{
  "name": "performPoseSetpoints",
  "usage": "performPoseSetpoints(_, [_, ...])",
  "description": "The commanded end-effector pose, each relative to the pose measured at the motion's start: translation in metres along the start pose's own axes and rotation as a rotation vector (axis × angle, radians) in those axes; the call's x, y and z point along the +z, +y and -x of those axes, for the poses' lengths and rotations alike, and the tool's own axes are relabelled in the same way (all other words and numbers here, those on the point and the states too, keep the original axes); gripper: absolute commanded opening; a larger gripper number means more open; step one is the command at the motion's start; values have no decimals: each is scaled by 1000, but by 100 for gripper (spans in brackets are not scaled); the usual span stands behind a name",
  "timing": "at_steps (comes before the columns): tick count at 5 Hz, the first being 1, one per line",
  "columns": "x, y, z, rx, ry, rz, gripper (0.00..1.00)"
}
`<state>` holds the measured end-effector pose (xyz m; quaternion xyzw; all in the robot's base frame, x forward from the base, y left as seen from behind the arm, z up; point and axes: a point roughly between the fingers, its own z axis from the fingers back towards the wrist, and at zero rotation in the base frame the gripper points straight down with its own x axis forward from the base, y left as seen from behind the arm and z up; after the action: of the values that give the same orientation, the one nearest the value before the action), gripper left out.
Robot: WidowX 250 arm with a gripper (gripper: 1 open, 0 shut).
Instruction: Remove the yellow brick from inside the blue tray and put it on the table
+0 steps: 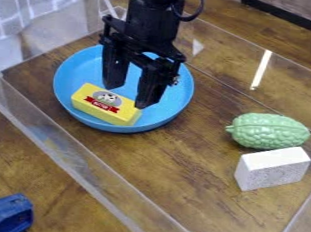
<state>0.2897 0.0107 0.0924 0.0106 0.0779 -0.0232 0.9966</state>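
Observation:
The yellow brick (105, 103) with its red-and-white label lies flat in the left half of the round blue tray (67, 77). The tray rests on the dark wood table (167, 179). My black gripper (129, 94) points down over the tray, its two fingers (110, 73) visibly apart and nothing between them. The fingertips hang just above and behind the brick's far right edge. Whether they touch the brick cannot be told. The arm hides the tray's far middle.
A green bumpy fruit-like object (267, 130) and a white-grey block (272, 167) sit on the table to the right. A blue object (4, 218) shows at the bottom-left corner. Clear sheet edges run along the left and front.

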Motion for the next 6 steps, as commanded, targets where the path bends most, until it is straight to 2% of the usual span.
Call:
performPoseSetpoints(1, [7, 13, -6, 26, -23, 16, 100])
performPoseSetpoints(2, [11, 22, -14, 43, -31, 27, 0])
performPoseSetpoints(3, [7, 28, -18, 16, -31, 29, 100])
performPoseSetpoints(6, [-1, 46, -32, -65, -51, 37, 100])
